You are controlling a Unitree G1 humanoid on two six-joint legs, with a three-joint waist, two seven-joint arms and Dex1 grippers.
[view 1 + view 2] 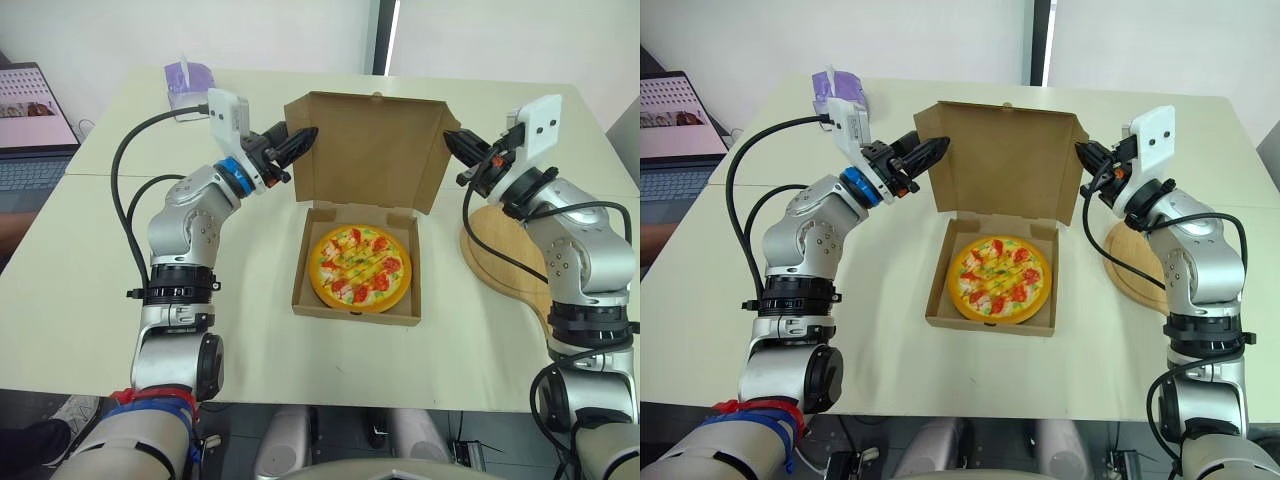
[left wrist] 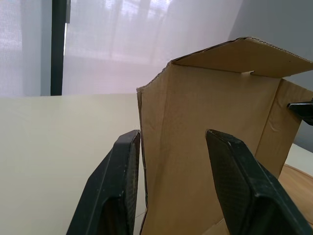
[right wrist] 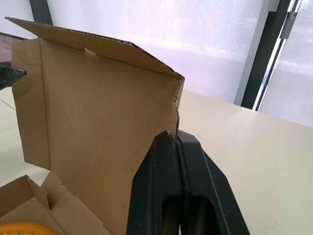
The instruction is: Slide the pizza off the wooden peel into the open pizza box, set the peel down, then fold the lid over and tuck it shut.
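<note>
Cream table (image 1: pixel 110 300) bears the pizza box (image 1: pixel 370 150), peel (image 1: pixel 1132 262) and tissue pack (image 1: pixel 188 78).

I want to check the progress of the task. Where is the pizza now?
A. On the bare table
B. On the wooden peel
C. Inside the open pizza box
C: the pizza lies flat in the base of the pizza box, and the wooden peel beside the box carries nothing.
</note>
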